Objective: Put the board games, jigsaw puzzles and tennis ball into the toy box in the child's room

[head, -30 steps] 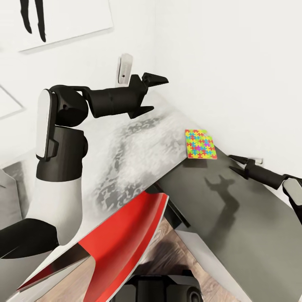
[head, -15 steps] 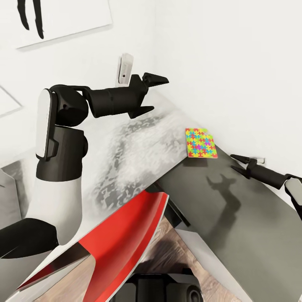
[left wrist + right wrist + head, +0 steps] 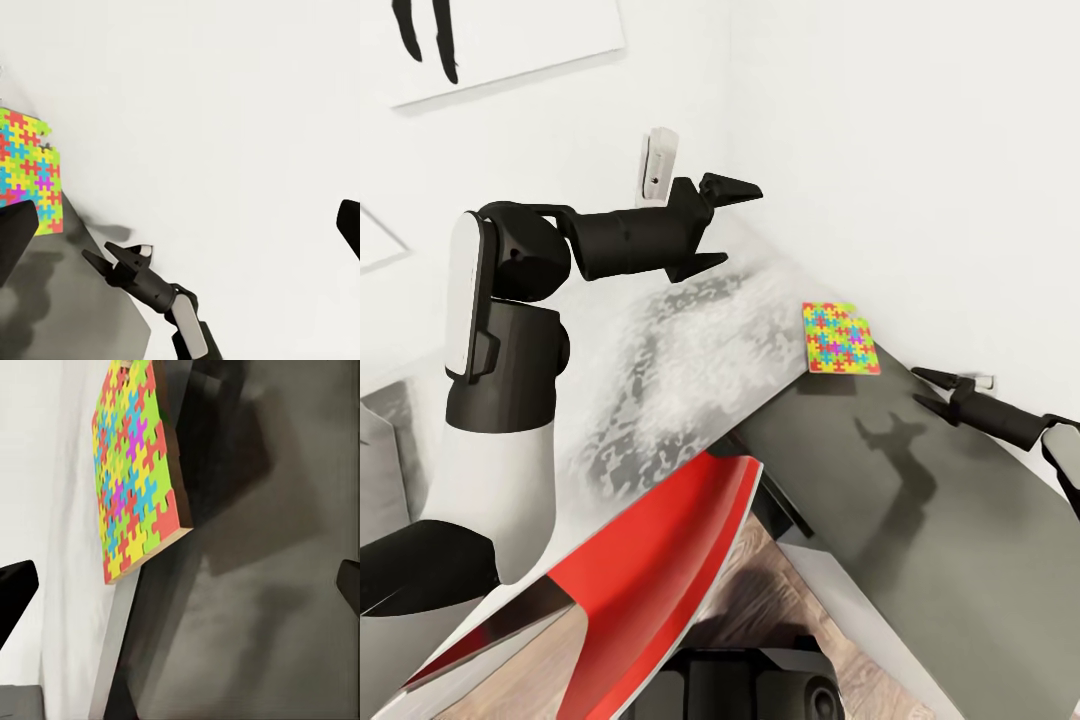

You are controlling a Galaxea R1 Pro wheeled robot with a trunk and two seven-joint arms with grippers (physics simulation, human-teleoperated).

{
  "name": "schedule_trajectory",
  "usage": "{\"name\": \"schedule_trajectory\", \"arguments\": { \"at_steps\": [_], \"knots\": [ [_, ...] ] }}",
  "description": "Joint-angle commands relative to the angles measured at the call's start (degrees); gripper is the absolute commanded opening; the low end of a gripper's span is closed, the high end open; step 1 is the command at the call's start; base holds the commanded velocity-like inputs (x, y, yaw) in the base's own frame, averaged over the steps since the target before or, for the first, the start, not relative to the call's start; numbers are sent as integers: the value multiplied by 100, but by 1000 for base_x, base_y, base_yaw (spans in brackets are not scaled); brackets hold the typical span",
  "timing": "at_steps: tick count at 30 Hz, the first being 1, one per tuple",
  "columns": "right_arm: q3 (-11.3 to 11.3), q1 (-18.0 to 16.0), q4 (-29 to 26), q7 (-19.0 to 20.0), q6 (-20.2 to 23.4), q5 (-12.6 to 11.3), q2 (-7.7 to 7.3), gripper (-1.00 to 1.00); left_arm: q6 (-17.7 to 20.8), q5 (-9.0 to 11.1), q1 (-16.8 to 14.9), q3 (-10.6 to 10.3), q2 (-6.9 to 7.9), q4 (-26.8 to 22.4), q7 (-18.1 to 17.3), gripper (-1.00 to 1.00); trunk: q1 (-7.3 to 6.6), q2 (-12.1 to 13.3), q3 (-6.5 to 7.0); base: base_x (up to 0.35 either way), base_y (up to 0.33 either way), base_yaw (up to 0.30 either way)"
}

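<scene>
A flat, multicoloured jigsaw puzzle board with a brown edge [image 3: 841,339] is lying right of centre in the head view, at the far corner of a dark grey tabletop [image 3: 920,520] that is filling the lower right of the frame. In the right wrist view the same puzzle [image 3: 133,472] is sitting in the upper left, its corner reaching the table's edge beside the white wall. In the left wrist view it [image 3: 28,172] is showing at the left edge.

The right gripper [image 3: 933,390] is hovering at the right of the head view, just right of the puzzle and apart from it, its two black fingers spread and holding nothing; it is casting a dark shadow on the tabletop below. In the left wrist view this gripper [image 3: 98,254] is pointing toward the puzzle from the lower middle.

The left gripper [image 3: 725,225] is reaching across the upper middle of the head view, raised above a pale mottled grey surface [image 3: 670,370], its jaws gaping wide and empty.

A glossy red curved panel [image 3: 640,570] is slanting across the lower centre. A white wall [image 3: 900,150] is filling the upper right, with a white-framed picture [image 3: 510,40] at the upper left.
</scene>
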Motion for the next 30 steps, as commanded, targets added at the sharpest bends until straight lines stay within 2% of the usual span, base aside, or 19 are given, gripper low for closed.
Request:
{"name": "schedule_trajectory", "arguments": {
  "at_steps": [1, 14, 21, 30],
  "knots": [
    [-8, -4, 2, 11, 29, -2, 0, 100, 6, 52, -5, 6, -3, -2, 60, 100, 3, -10, -15, 0, 0, 0],
    [-180, -9, 9, 1, 50, -13, -90, 100, 9, 72, -10, 5, -1, -7, 66, 100, 3, -10, -124, 0, 0, 0],
    [-213, -10, 10, 2, 59, -14, -114, 100, 7, 255, -21, 5, 9, -10, 113, 100, 3, -10, -187, 0, 0, 0],
    [-228, -10, 11, -2, 62, -11, -122, 100, 6, 354, -76, 5, 15, -11, 276, 100, 3, -10, -270, 0, 0, 0]
  ]
}}
